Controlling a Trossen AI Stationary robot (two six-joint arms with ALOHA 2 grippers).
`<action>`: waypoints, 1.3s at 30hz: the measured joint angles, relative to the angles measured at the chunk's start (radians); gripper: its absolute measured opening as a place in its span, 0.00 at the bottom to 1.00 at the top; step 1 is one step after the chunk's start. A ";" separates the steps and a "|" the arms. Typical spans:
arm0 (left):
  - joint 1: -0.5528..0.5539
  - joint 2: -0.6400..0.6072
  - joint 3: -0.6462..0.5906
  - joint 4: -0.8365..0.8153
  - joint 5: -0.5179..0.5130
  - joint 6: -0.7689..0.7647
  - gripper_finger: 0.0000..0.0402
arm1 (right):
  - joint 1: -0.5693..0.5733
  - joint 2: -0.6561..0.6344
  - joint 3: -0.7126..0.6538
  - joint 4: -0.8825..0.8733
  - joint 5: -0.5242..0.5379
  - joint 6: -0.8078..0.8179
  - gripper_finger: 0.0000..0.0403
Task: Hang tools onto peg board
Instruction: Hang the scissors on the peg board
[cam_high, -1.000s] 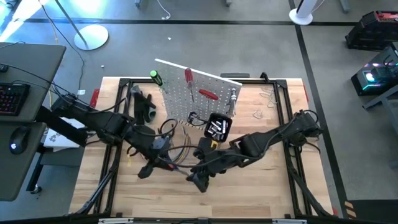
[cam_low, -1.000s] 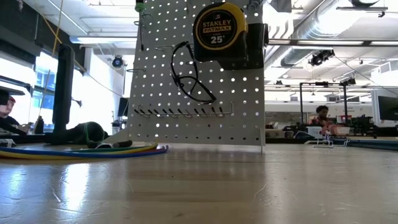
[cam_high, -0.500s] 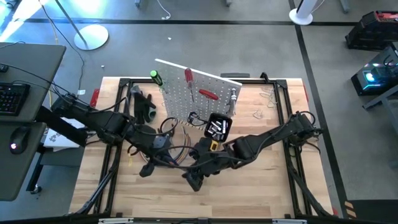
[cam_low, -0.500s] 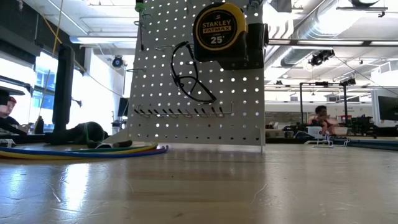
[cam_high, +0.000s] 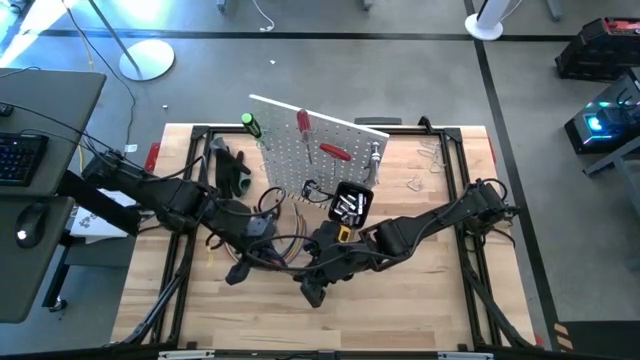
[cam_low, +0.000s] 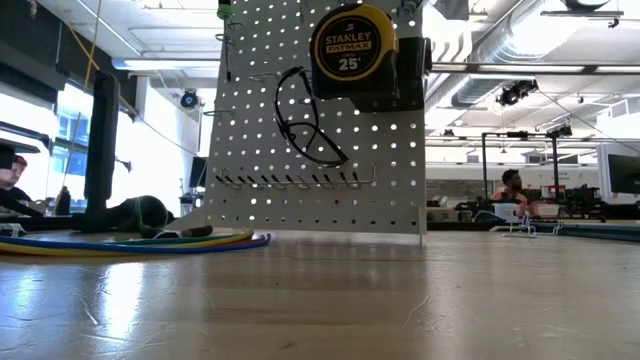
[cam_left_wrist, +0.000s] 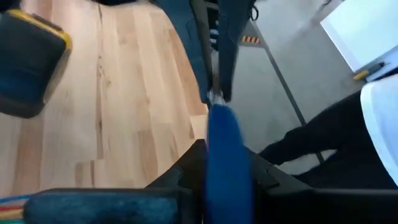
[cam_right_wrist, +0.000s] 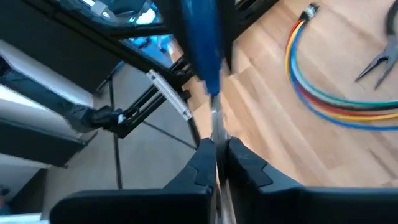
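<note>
The peg board (cam_high: 318, 150) is stood upright at the table's far side, several tools already hung. A blue-handled screwdriver (cam_right_wrist: 200, 37) is held between both arms in front of it. A slip is likely if either releases early. The left gripper (cam_left_wrist: 227, 180) is clamped on the handle; the right gripper (cam_right_wrist: 217, 158) is pinched on the shaft.

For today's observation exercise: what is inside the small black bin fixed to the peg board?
From above, the black bin on the peg board holds several silvery metal pieces, too small to identify. Anything beneath them is hidden.
</note>
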 joint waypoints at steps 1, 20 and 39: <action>0.001 0.000 0.000 0.014 -0.008 0.000 0.15 | 0.000 0.000 0.000 0.000 -0.007 0.002 0.02; 0.066 -0.090 0.002 -0.034 -0.045 -0.051 0.22 | 0.002 -0.001 0.000 -0.035 0.014 0.001 0.00; -0.057 -0.450 -0.002 -0.160 -0.420 -0.406 0.35 | 0.016 -0.042 0.000 -0.087 0.163 -0.040 0.00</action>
